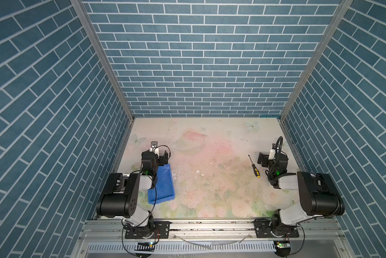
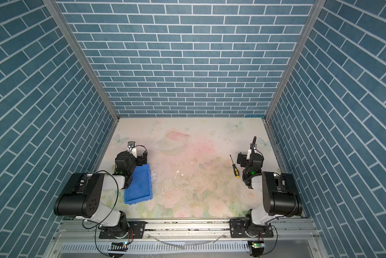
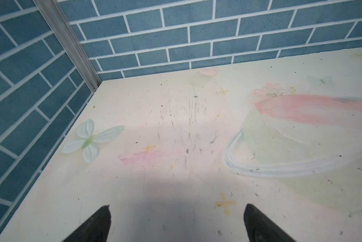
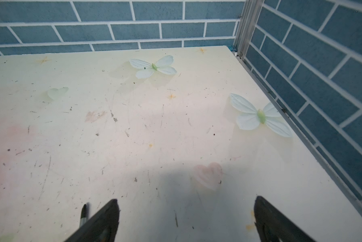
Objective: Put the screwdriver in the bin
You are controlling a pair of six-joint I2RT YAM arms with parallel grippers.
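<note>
I see the screwdriver (image 1: 254,166) lying flat on the surface (image 1: 210,192), just beside the right end effector (image 4: 186,204), which is released and empty. The bin (image 1: 164,185) sits well apart at the left, near the left end effector (image 3: 177,209), which is also released and empty.

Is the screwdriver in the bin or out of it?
Out. The screwdriver lies flat on the table near the right end effector, well apart from the blue bin, whose visible floor holds nothing.

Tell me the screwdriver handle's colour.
The screwdriver handle: black with yellow accents, clearest in a top view.
</note>
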